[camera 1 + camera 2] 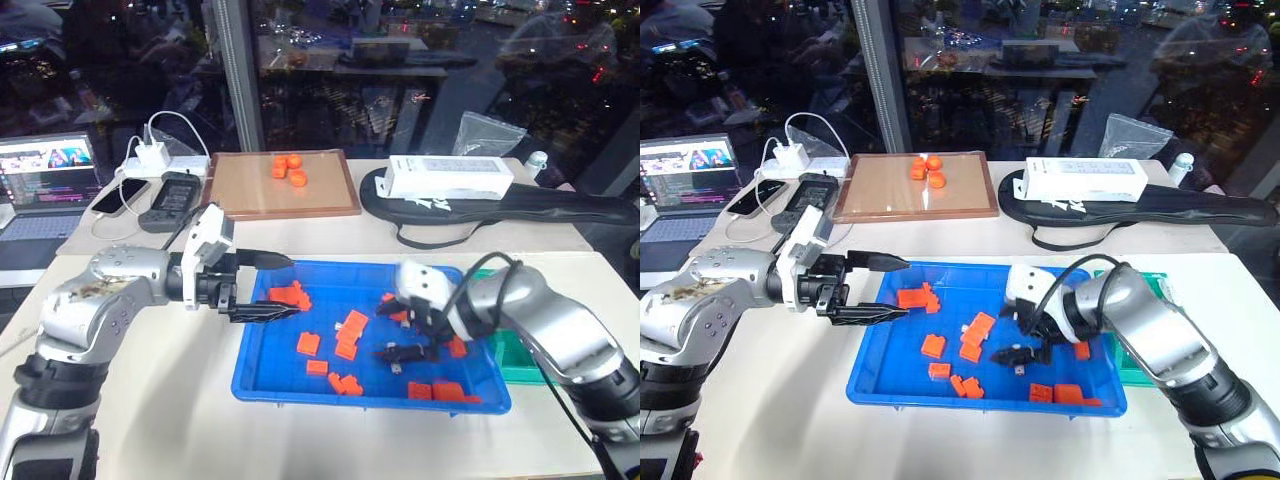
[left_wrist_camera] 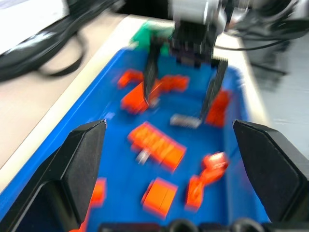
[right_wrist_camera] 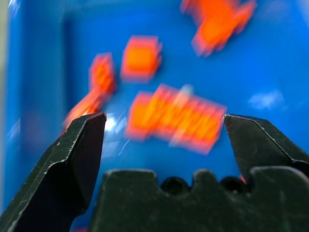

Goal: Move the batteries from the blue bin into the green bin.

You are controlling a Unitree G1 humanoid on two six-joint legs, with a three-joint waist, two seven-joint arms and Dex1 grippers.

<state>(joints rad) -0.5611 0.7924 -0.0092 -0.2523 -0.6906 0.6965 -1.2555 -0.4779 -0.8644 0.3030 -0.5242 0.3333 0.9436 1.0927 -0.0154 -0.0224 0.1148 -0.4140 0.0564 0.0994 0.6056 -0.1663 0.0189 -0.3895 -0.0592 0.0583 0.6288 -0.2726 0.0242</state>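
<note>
The blue bin [image 1: 370, 397] lies in the middle of the table, scattered with orange blocks [image 1: 350, 330]. In the left wrist view a slim grey battery [image 2: 185, 121] lies on the bin floor, just below the spread fingers of my right gripper [image 2: 178, 106]. A second small silver piece [image 2: 143, 155] rests beside a long orange block. My right gripper [image 1: 385, 330] hangs open over the right half of the bin, holding nothing. My left gripper [image 1: 293, 286] is open above the bin's left rim, pointing right, also holding nothing. The green bin [image 1: 520, 358] sits to the right of the blue bin, partly behind my right arm.
A brown wooden tray [image 1: 250, 195] with orange pieces stands at the back. To its right are a white box [image 1: 448, 178] and a black bag [image 1: 560, 205]. A laptop [image 1: 45, 185], phones [image 1: 120, 195] and a power strip [image 1: 165, 160] fill the back left.
</note>
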